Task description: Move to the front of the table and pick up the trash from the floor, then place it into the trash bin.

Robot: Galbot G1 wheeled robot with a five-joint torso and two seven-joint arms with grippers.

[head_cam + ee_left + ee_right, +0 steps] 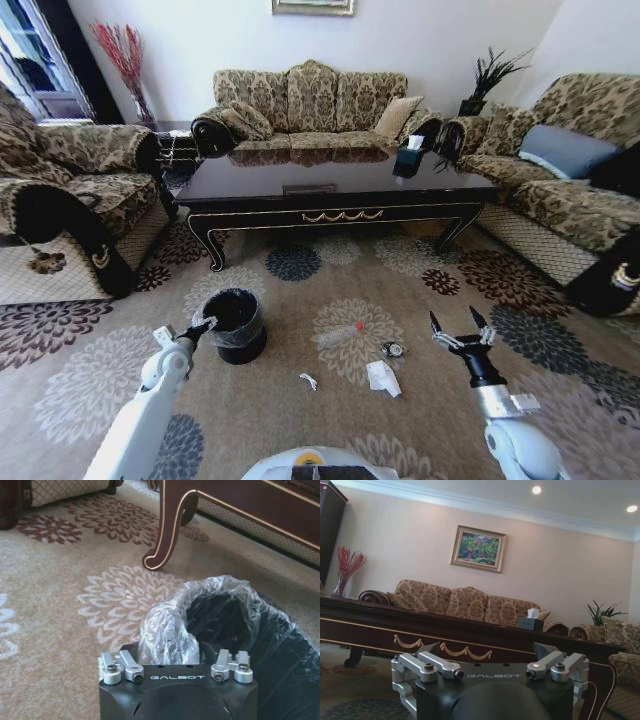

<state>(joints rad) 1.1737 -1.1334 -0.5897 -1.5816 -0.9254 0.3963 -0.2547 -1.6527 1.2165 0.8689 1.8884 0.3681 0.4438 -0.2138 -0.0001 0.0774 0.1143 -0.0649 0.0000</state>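
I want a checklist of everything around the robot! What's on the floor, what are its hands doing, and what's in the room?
Surface: flower-patterned carpet floor, in front of the dark coffee table.
Job's things: bottle, white tissue, white scrap and dark round bit lie on the floor; black lined trash bin stands upright, left of them.
Clutter: tissue box on the table.
Grippers: left end effector beside the bin's rim, fingers not clear; right end effector open, raised above the floor, right of the litter.
Cables: nothing seen.
Surroundings: sofas on three sides, plant, framed picture.
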